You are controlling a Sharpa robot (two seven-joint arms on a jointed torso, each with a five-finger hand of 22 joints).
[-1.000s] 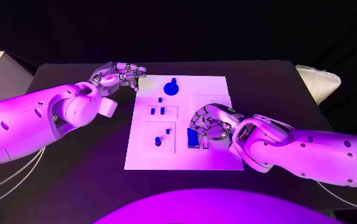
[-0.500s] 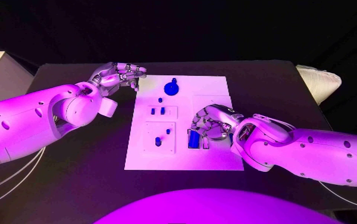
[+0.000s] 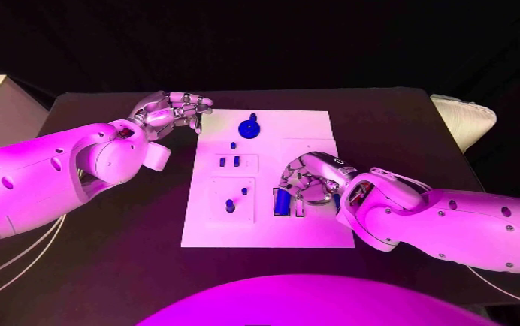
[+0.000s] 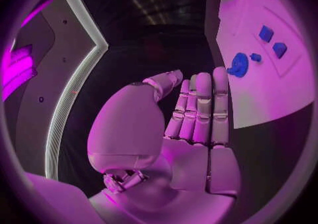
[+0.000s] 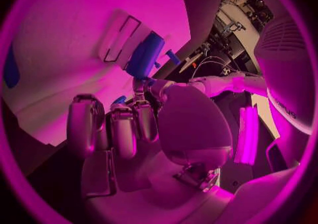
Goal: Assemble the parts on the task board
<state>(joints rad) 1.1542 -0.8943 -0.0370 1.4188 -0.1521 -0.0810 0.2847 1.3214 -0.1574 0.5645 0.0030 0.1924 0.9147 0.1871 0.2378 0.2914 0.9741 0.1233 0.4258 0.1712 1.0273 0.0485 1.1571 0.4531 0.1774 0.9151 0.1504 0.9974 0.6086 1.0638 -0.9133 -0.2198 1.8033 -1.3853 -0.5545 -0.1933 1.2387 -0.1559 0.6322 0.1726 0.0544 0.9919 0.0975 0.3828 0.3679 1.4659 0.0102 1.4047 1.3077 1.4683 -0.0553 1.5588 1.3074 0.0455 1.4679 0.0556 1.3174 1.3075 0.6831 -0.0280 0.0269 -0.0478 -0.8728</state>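
Right hand (image 3: pixel 309 178) — over task board (image 3: pixel 309 127) (fingers curled).

Blue parts (image 3: pixel 281 202) on a white task board (image 3: pixel 309 127), black table (image 3: pixel 379 116).

From my head I look steeply down on the task board (image 3: pixel 309 127) at mid-table. My left wrist camera sits close behind my left hand (image 4: pixel 192 118), facing the board's edge. My right wrist camera hovers close over the board, behind my right hand (image 5: pixel 132 128). All 3 views share that board.

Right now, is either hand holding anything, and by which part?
Left hand holds nothing. Right hand touches the long blue part; a grip cannot be told.
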